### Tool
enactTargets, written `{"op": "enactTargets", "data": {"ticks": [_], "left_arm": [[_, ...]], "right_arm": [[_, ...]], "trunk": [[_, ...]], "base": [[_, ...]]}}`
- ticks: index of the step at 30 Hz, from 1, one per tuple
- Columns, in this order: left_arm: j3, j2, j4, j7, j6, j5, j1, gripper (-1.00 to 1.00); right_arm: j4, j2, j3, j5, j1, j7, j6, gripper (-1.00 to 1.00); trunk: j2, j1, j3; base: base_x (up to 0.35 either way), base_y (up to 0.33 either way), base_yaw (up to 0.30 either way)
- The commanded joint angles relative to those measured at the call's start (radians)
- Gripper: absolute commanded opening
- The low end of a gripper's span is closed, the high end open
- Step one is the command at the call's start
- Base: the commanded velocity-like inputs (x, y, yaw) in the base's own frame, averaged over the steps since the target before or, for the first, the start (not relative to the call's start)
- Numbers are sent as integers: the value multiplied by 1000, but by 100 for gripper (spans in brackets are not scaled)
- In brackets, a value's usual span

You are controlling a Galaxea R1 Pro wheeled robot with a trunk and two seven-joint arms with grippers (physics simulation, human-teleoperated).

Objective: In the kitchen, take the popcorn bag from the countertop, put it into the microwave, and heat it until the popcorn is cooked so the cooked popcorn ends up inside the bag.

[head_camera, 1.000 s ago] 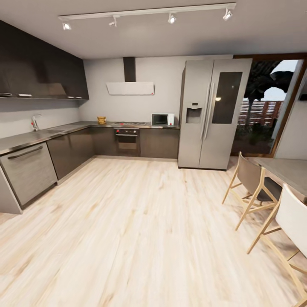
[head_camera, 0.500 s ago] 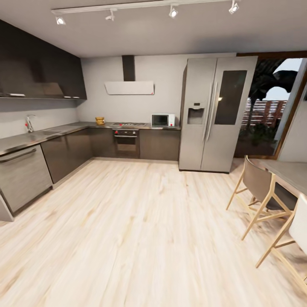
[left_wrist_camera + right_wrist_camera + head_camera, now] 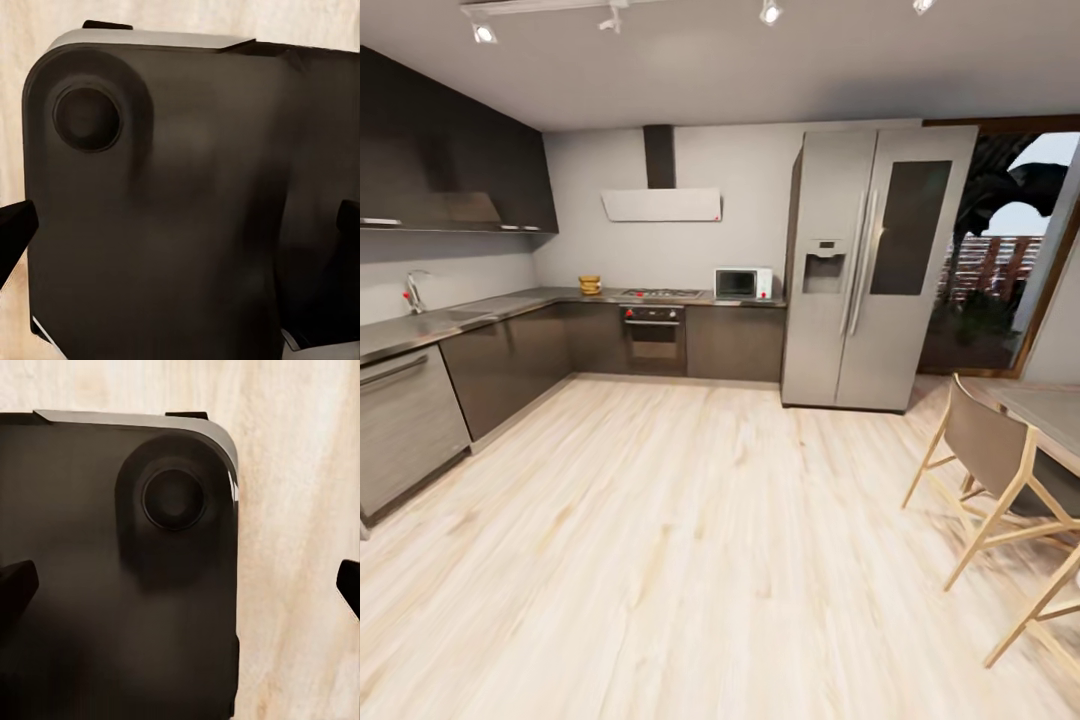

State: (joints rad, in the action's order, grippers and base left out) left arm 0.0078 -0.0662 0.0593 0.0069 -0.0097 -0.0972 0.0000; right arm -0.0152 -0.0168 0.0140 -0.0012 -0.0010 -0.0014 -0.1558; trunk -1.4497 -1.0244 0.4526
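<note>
A small tan-brown popcorn bag [image 3: 590,285] stands on the grey countertop [image 3: 480,310], far off at the back corner left of the hob. The pale microwave [image 3: 742,283] with its dark door shut sits on the same counter run, between the hob and the fridge. In the left wrist view my left gripper [image 3: 180,225] is open, with its dark fingertips [image 3: 15,234] at the picture's edges and the robot's dark body behind them. My right gripper [image 3: 180,585] is open too, its fingertips [image 3: 15,589] wide apart over that dark body and the wooden floor. Nothing is held.
A wide light wooden floor [image 3: 690,520] lies between me and the counters. A steel oven [image 3: 653,338] sits under the hob, a tall steel fridge [image 3: 870,270] stands right of the microwave, and a dishwasher front [image 3: 405,425] is at the left. Wooden chairs [image 3: 1000,470] and a table edge are at the right.
The whole head view has shifted: counters, fridge and chairs look nearer and larger, so the camera has moved forward. Nothing in the kitchen itself has moved.
</note>
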Motion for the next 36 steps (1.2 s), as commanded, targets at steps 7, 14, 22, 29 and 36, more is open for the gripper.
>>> {"op": "enactTargets", "data": {"ticks": [7, 14, 22, 29, 36], "left_arm": [[0, 0, 0, 1, -1, -10, 0, 100], [0, 0, 0, 1, -1, -10, 0, 100], [0, 0, 0, -1, -1, -10, 0, 100], [0, 0, 0, -1, -1, -10, 0, 100], [0, 0, 0, -1, -1, -10, 0, 100]], "right_arm": [[-2, 0, 3, -5, 0, 0, -5, 100], [-2, 0, 3, -5, 0, 0, -5, 100], [-2, 0, 3, -3, 0, 0, -5, 100], [-2, 0, 2, -1, 0, 0, -5, 100], [-2, 0, 1, 1, 0, 0, -5, 100]], "trunk": [[0, -1, 1], [0, -1, 1], [0, -1, 1], [0, -1, 1], [0, -1, 1]], "base": [[302, 0, -66], [215, 0, -141], [206, 0, -23], [289, 0, 0], [318, 0, 0]]}}
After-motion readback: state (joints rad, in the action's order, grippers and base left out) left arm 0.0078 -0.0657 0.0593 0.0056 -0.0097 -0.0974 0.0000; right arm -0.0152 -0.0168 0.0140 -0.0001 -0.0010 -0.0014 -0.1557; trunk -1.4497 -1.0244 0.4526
